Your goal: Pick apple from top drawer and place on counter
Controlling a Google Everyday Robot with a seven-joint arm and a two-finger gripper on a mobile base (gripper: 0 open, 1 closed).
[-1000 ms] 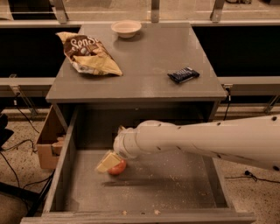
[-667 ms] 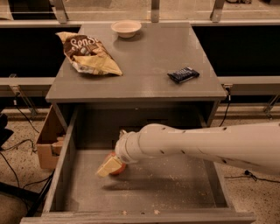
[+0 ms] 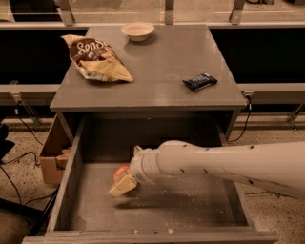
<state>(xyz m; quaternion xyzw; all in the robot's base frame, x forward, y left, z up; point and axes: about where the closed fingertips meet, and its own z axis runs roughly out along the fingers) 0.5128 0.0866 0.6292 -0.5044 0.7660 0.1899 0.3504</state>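
One apple [image 3: 121, 172] at my gripper [image 3: 122, 179], fingers still open, inside the top drawer [image 3: 200, 209], left of its middle, counter [image 3: 162, 66] above the drawer.

Count, camera view:
- Counter [image 3: 167, 62]: 1, far half of scene.
- Top drawer [image 3: 190, 207]: 1, pulled open, near side.
- Apple [image 3: 121, 172]: 1, in the drawer, left of centre.
- Bowl [image 3: 137, 31]: 1, far edge of counter.
- Chip bag [image 3: 97, 59]: 1, left side of counter.
- Dark wrapped snack bar [image 3: 200, 81]: 1, right side of counter.
- Cardboard box [image 3: 50, 155]: 1, on the floor left of the cabinet.
- Upright metal posts behind the counter: 3, left [image 3: 65, 10], middle [image 3: 168, 9], right [image 3: 237, 10].
- Robot arm [image 3: 228, 164]: 1, entering from the right.
- Gripper [image 3: 125, 182]: 1, inside the drawer, right at the apple, on its near side.
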